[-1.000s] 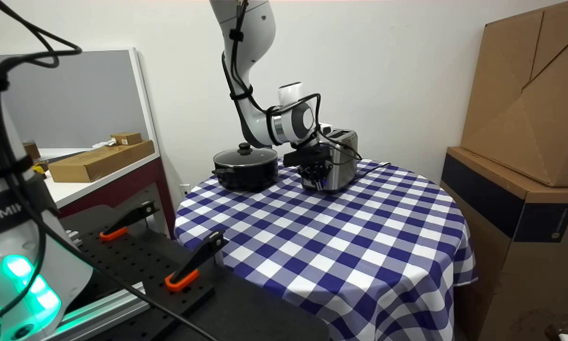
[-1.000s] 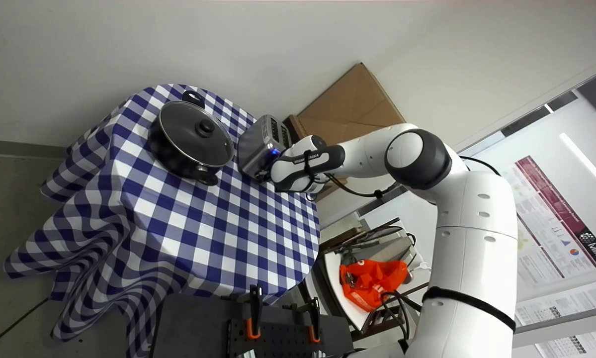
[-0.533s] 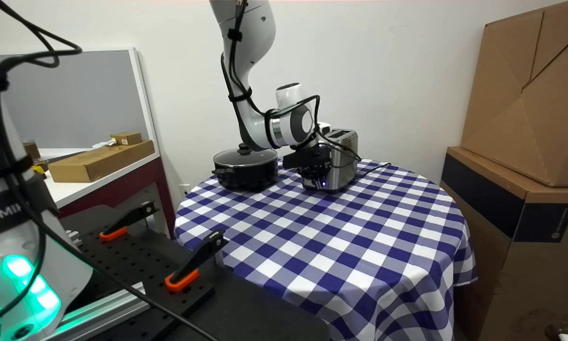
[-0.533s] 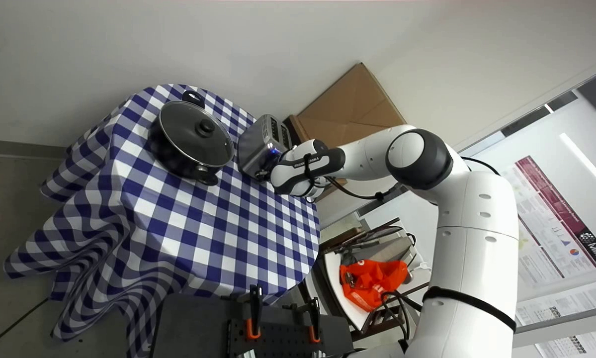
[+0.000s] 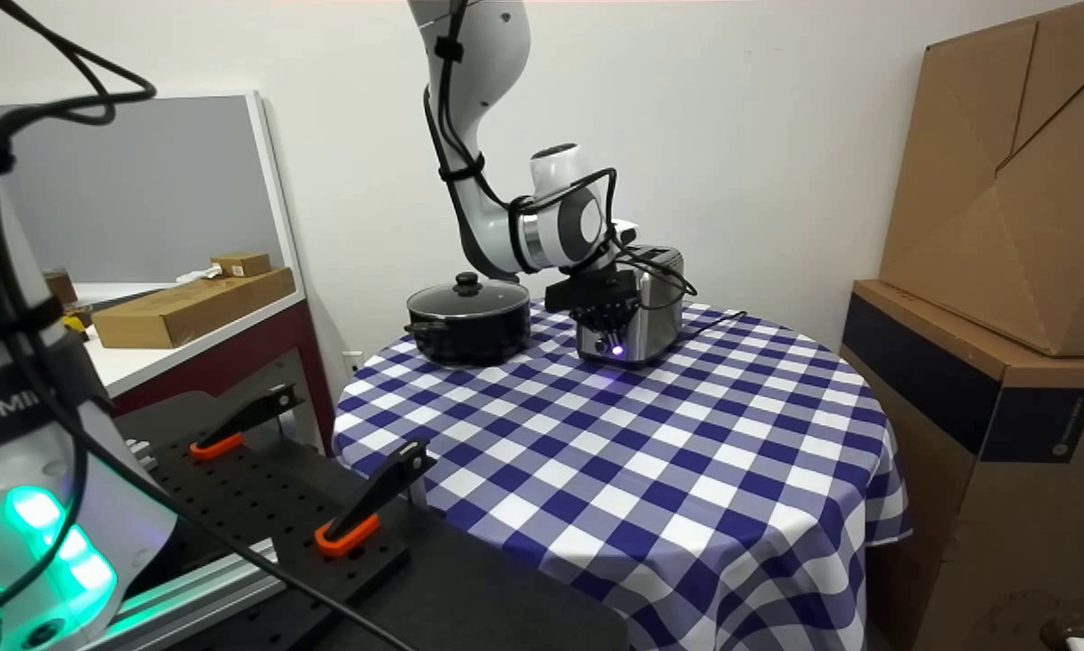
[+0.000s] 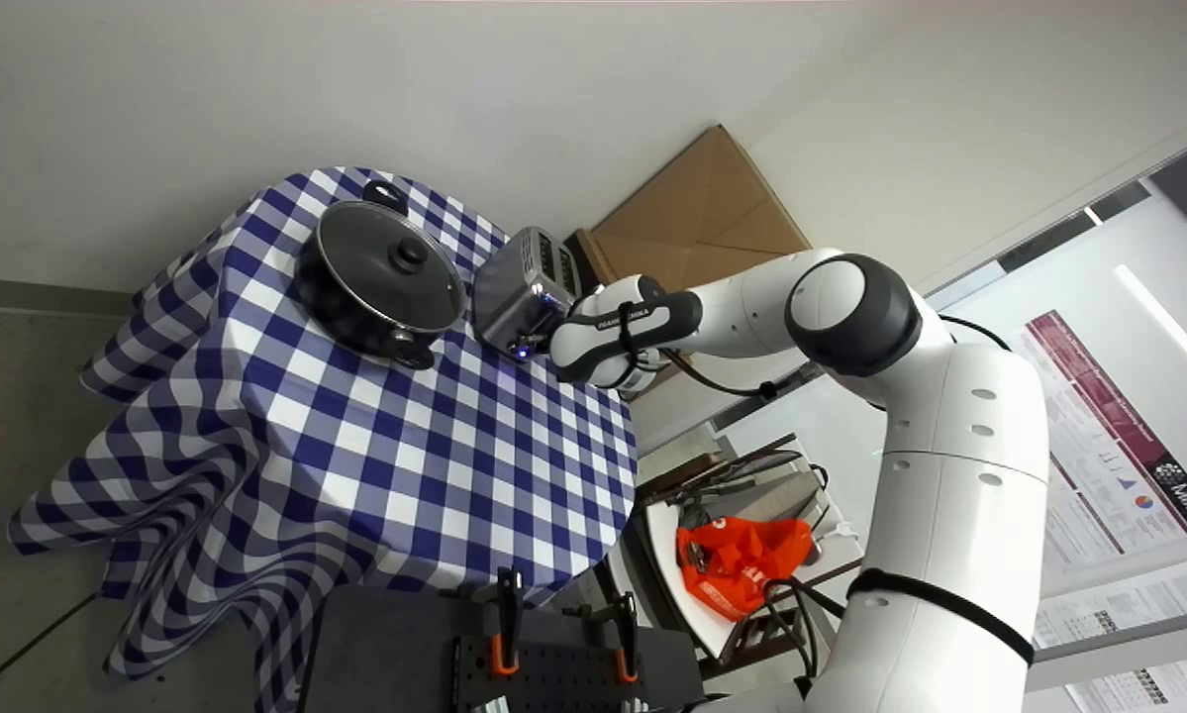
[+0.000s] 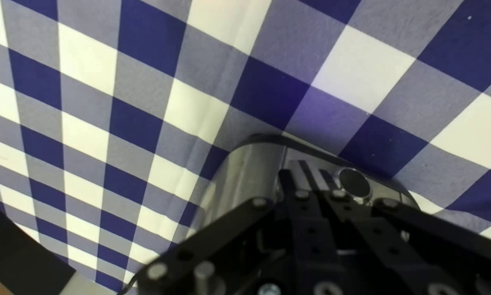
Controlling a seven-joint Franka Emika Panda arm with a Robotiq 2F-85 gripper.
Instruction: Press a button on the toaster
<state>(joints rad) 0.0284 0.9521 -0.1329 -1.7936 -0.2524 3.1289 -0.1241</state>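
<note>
Toaster (image 7: pixel 249 174) sits bottom-center of my wrist view, my jaws squeezed together right by its round dark knob (image 7: pixel 354 182), can't tell if they're touching.

Smooth Metal Toaster (image 7: pixel 245 176) on Matt Tablecloth (image 5: pixel 686 479)

The toaster housing is metal, smooth, with a satin sheen and soft reflections. The control knob (image 7: pixel 354 183) has a matt face inside a shiny metal ring. The tablecloth is lightly creased fabric bearing small specks. The pot (image 6: pixel 326 312) has smooth, glossy walls; its lid (image 6: pixel 365 248) looks like glass, edged with a metal rim. The arm (image 6: pixel 959 545) has a smooth shell of low gloss. The claw (image 7: pixel 309 175) combines matt links with bright metal screw heads. The cardboard box (image 5: pixel 994 226) is matt and creased.
</note>
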